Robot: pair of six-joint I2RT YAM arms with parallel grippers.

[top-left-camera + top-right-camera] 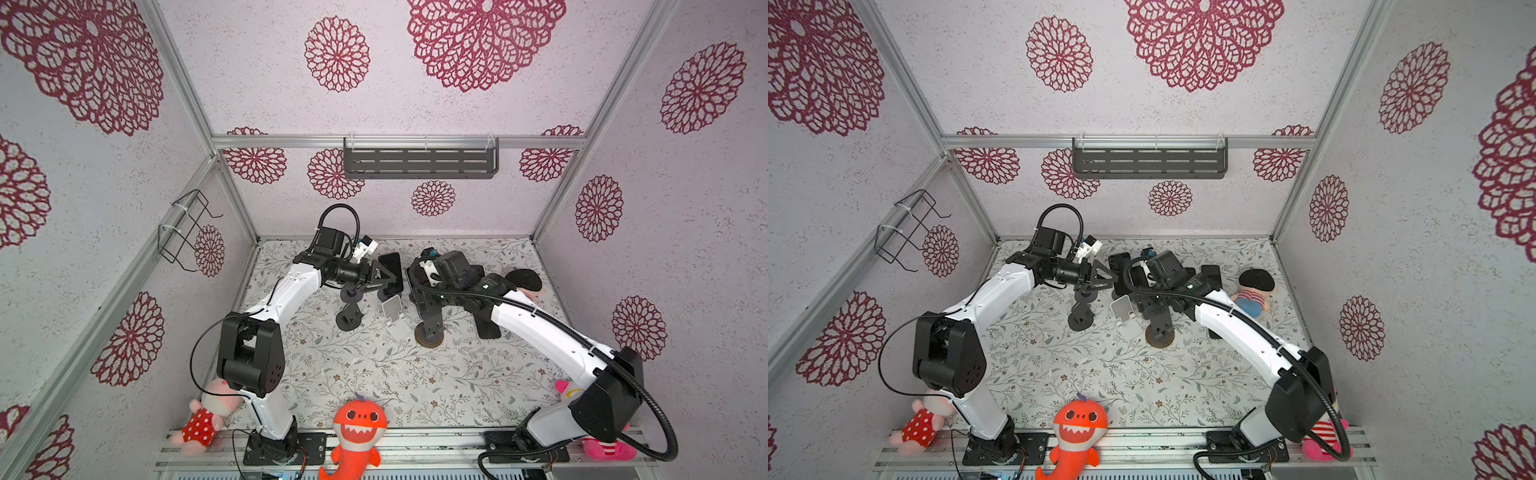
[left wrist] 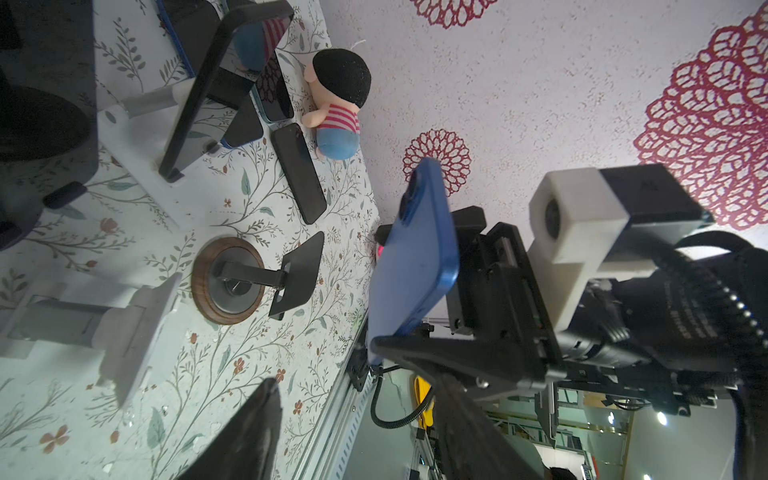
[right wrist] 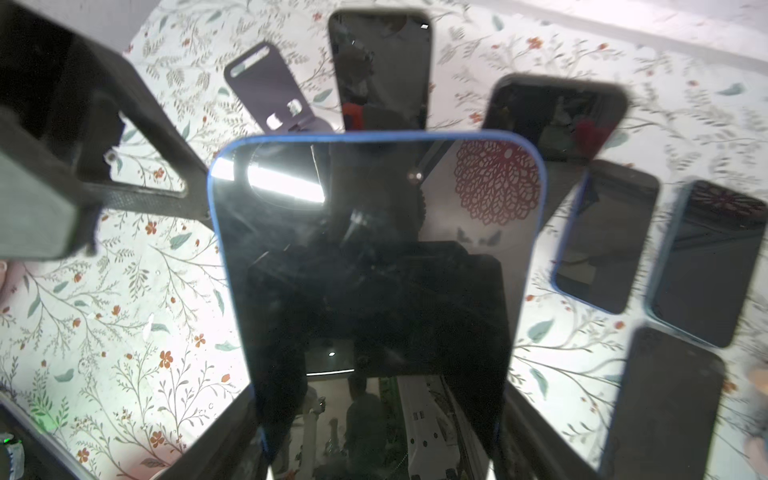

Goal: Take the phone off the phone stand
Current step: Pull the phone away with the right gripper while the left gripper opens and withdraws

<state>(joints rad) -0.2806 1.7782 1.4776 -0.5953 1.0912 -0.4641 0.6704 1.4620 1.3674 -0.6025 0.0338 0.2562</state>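
Observation:
A blue phone (image 2: 415, 266) hangs in the air, clear of every stand, its dark screen (image 3: 374, 257) facing the right wrist camera. My right gripper (image 3: 380, 415) is shut on its two long edges; in a top view this gripper (image 1: 412, 286) sits mid-table at the back. My left gripper (image 2: 357, 436) is open with nothing between its fingers, just left of the phone (image 1: 390, 279). Below stand an empty white phone stand (image 1: 395, 316) and an empty black stand on a round wooden base (image 1: 430, 330). Another white stand (image 2: 137, 104) carries a black phone (image 2: 208, 91).
Several phones (image 3: 602, 237) lie flat on the floral table to the right of the held one. A third black stand (image 1: 349, 318) is left of the white one. A doll (image 1: 1254, 291) lies at the right; plush toys (image 1: 359, 424) sit on the front rail. A shelf (image 1: 419, 162) hangs on the back wall.

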